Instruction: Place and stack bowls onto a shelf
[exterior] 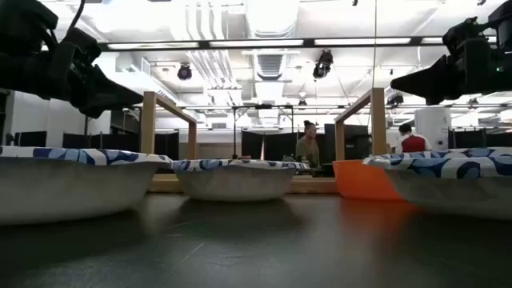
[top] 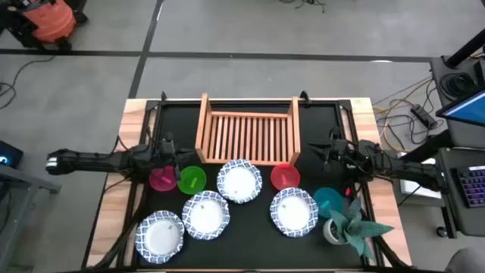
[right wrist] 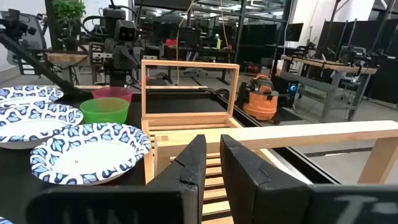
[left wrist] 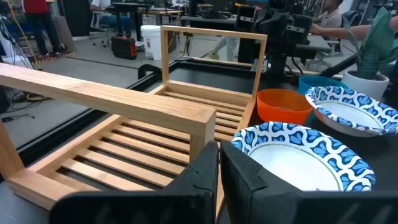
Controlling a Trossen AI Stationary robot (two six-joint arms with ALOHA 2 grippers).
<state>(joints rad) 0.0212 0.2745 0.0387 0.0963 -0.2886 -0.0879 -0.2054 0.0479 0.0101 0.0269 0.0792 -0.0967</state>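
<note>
The wooden shelf (top: pixel 248 136) stands at the table's far middle, nothing in it. In front of it four white bowls with blue rims (top: pixel 239 182) (top: pixel 205 214) (top: pixel 161 236) (top: pixel 293 211) rest on their bases on the black mat. The pink bowl (top: pixel 162 179) and green bowl (top: pixel 192 180) sit left of them, the red bowl (top: pixel 285 176) and teal bowl (top: pixel 328 199) to the right. My left gripper (top: pixel 179 154) hovers shut and empty beside the shelf's left rail, above the pink and green bowls. My right gripper (top: pixel 318 154) hovers shut and empty beside the right rail.
A small pot with a spiky teal-green plant (top: pixel 348 225) stands at the table's near right, next to the teal bowl. The shelf's raised side rails (left wrist: pixel 112 99) (right wrist: pixel 311 134) lie close in front of each gripper. People stand in the room beyond the table (exterior: pixel 308 144).
</note>
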